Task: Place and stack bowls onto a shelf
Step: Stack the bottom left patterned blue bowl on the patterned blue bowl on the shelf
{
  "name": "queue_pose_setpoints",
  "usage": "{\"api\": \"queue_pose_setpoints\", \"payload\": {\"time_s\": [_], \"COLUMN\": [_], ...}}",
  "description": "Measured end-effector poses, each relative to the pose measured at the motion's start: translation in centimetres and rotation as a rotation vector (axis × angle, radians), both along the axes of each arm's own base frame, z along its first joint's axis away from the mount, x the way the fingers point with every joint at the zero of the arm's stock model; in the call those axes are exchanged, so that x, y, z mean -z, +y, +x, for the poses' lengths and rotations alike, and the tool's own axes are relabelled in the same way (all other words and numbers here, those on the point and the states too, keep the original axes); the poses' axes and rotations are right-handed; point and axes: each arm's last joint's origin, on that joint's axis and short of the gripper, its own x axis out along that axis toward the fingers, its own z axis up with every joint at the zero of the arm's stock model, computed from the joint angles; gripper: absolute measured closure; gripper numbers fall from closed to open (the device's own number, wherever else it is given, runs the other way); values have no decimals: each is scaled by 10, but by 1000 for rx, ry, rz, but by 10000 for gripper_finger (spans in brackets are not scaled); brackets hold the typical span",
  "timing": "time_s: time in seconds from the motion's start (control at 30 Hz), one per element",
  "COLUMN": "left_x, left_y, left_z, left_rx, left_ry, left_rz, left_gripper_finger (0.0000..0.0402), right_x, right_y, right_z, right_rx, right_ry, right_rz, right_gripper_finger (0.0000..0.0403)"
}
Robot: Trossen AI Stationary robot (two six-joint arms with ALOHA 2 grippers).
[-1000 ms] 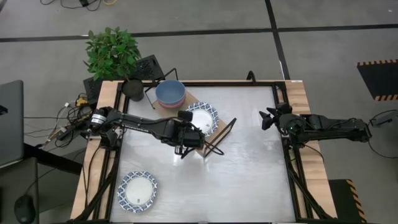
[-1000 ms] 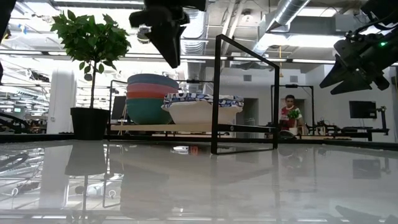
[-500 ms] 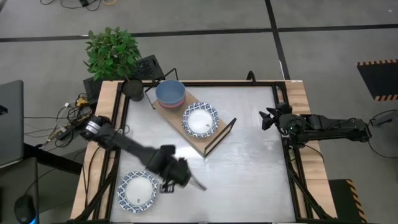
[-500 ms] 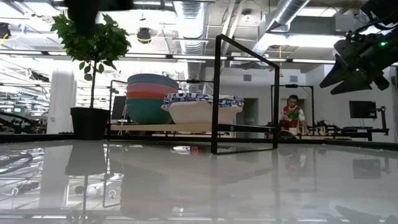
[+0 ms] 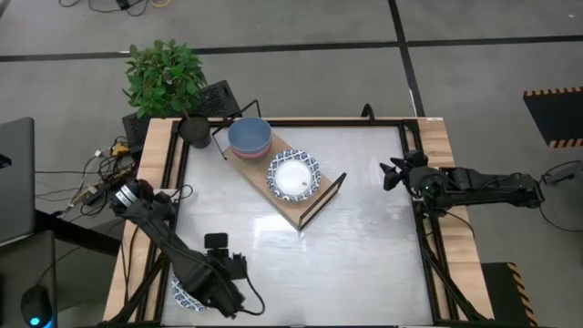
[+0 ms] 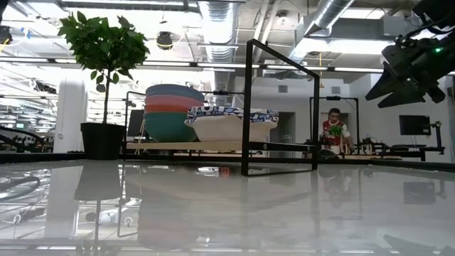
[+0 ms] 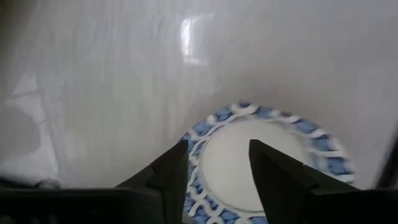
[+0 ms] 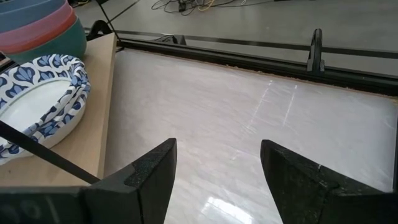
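Tabletop (image 5: 364, 237) lower left: we see left gripper (image 7: 214, 163) spread above a patterned bowl (image 7: 267, 163). Right gripper (image 8: 217, 165) spread, waiting at right edge beside shelf (image 5: 273, 187).

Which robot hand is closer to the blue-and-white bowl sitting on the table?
The left gripper. It hangs right above that patterned bowl, fingers open. The right gripper waits far away at the table's opposite edge.

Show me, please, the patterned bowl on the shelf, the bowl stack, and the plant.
patterned bowl (image 5: 293, 174), high view, white centre.
bowl stack (image 5: 248, 136), high view, top bowl's inside.
plant (image 5: 165, 76), high view, leaves.
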Motion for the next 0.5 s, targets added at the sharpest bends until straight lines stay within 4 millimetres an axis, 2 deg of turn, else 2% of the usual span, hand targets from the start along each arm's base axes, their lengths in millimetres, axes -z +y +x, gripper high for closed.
{"api": "queue_pose_setpoints", "payload": {"time_s": [0.2,0.5], "left_x": [18,48], "left_y": [12,49], "left_z": [-18,-59], "left_rx": [-35,-157], "left_ry": [41,-39], "left_rz": [32,-111], "left_gripper_finger": [227,226], "right_x": [0,0], "right_y": [0,0], "right_z": [0,0], "right_rx": [0,0], "right_ry": [0,1], "right_rz": [0,0], "right_gripper_finger": [143,143]}}
